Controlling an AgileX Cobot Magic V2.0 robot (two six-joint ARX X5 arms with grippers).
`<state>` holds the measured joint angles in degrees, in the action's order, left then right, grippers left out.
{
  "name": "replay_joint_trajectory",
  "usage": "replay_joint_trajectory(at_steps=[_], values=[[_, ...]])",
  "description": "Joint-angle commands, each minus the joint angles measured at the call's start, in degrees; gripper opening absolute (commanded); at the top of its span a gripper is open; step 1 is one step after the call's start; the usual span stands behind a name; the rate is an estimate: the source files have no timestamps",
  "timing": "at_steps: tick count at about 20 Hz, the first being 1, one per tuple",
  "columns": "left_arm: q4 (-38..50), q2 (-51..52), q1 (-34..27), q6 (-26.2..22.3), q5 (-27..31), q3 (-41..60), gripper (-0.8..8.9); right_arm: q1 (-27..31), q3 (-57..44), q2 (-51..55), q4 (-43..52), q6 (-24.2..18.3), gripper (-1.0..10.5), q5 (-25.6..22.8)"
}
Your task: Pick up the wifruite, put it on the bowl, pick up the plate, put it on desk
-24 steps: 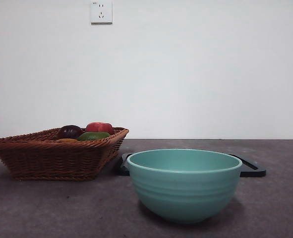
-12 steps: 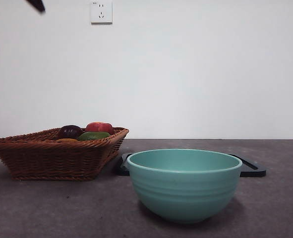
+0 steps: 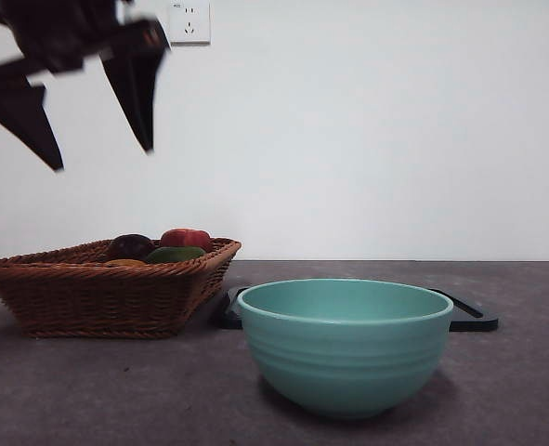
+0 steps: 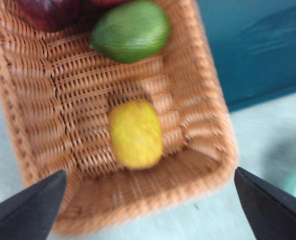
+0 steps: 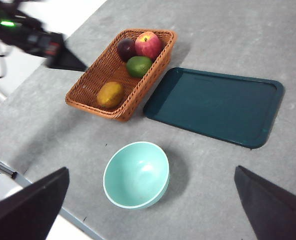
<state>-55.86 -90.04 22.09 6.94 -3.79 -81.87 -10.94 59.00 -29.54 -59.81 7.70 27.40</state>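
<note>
Wicker basket [image 5: 118, 75] sat on the grey desk [image 5: 223, 165], and the wifruite [image 5: 109, 94] lay inside it, near the end closest to the bowl [image 5: 136, 174], apart from the other fruit. In the left wrist view the same wifruite [image 4: 135, 133] looked yellow-orange and rested on the woven floor just short of the basket's end wall, lying roughly midway between the two black jaws of the left gripper [image 4: 148, 210], which stood wide apart above it and touched nothing. In the front view that gripper [image 3: 102, 158] hung high over the basket's [image 3: 107, 288] left part, blurred, its two pointed tips spread and well clear of the fruit. A green fruit [image 4: 131, 31] lay further along the basket, and beyond it a dark purple fruit [image 5: 126, 48] and a red fruit [image 5: 148, 45] sat side by side at the far end. A dark teal tray [image 5: 215, 106] lay flat on the desk just beside the basket's long side. The mint-green bowl stood upright and held nothing, near the basket's end but not touching it. The right gripper [image 5: 148, 210] was high above the desk with its jaws wide apart, holding nothing.
</note>
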Motion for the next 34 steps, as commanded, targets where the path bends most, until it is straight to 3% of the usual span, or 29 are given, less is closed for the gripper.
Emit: replay_joint_trajectory(at_steps=[1,14,17,24,27,34], values=[[1.0,-5.1,0.5,0.0,1.1,-2.1,6.52,-0.2,1.1,-0.2,-0.3,0.2,5.5,0.3],[6.2,-19.5,0.5,-0.3,1.1,-2.1,6.52,-0.2,1.1,-0.2,-0.3,0.2,5.5,0.3],[5.7,-19.8,0.5,0.0,1.0,-2.1,5.53,-0.2,1.1,-0.2,-0.3,0.2,5.5,0.3],[4.5,-20.3,0.5,0.0,1.0,-2.1,4.21,-0.2,1.1,-0.2,-0.3,-0.2,5.5,0.3],[4.4,-20.7,0.5,0.0,1.0,-2.1,2.80,-0.2,1.1,-0.2,-0.3,-0.2,5.5,0.3],[0.0,-20.7,0.3,-0.2,1.0,-5.9,2.80,-0.2,1.1,-0.2,-0.5,-0.2,5.5,0.3]])
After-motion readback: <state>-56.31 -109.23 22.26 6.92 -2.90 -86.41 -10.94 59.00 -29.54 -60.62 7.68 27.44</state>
